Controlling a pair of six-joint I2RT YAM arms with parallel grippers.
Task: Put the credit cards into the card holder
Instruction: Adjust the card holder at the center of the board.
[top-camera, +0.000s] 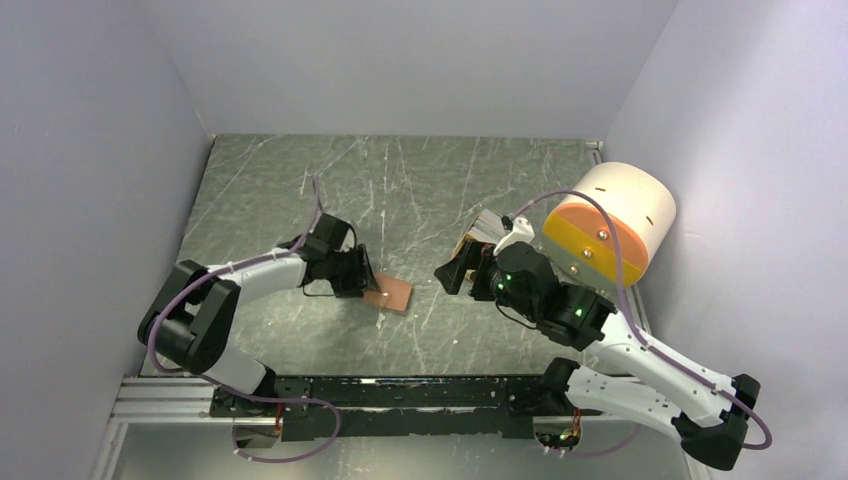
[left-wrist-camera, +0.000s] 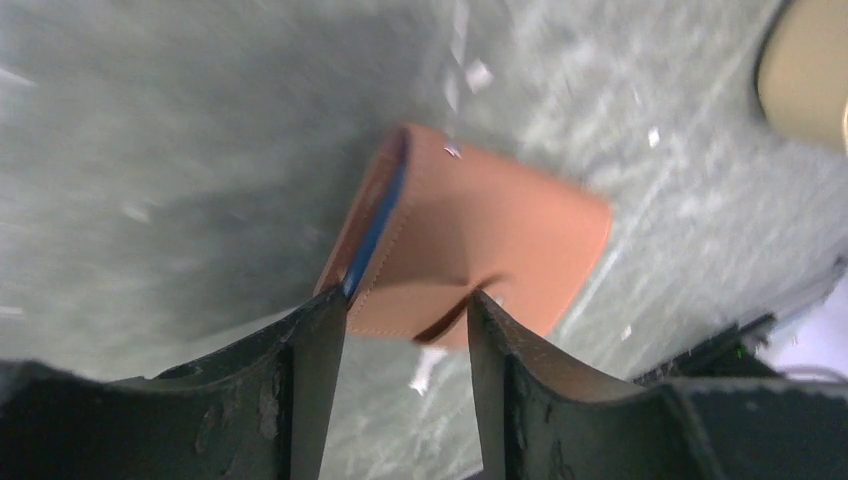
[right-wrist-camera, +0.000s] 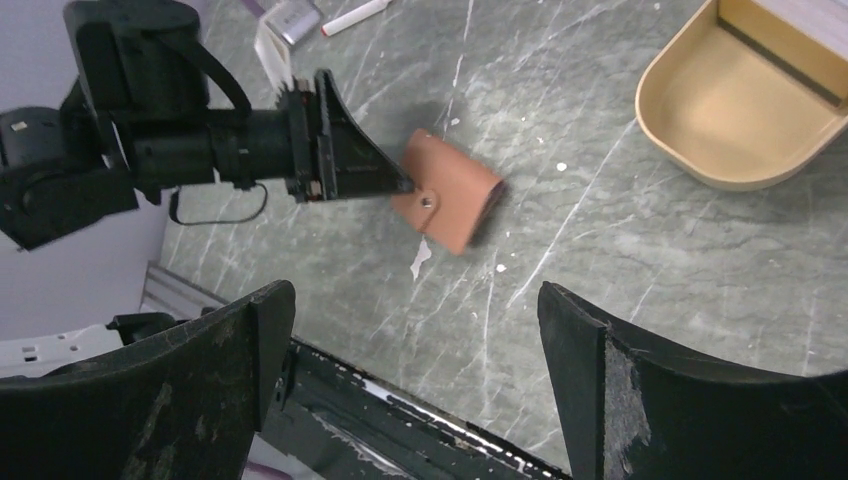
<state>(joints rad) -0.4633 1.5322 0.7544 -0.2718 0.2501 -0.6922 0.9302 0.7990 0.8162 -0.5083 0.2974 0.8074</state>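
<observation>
The reddish-brown card holder (top-camera: 395, 295) lies folded near the middle of the table, one end raised. My left gripper (left-wrist-camera: 405, 305) is part open around its near end, one finger at each side. A light blue credit card's edge (left-wrist-camera: 375, 225) shows inside the fold. The right wrist view shows the left gripper's tip (right-wrist-camera: 400, 185) at the snap button of the card holder (right-wrist-camera: 455, 200). Whitish credit cards (right-wrist-camera: 285, 20) lie behind the right gripper. My right gripper (top-camera: 455, 272) hovers open to the right of the holder, with nothing between its fingers.
A tan oblong tray (right-wrist-camera: 700, 110) stands to the right of the holder, partly under the right arm in the top view. A big cream-and-orange cylinder (top-camera: 610, 220) sits at the right wall. A small white stick (right-wrist-camera: 355, 17) lies behind the left arm.
</observation>
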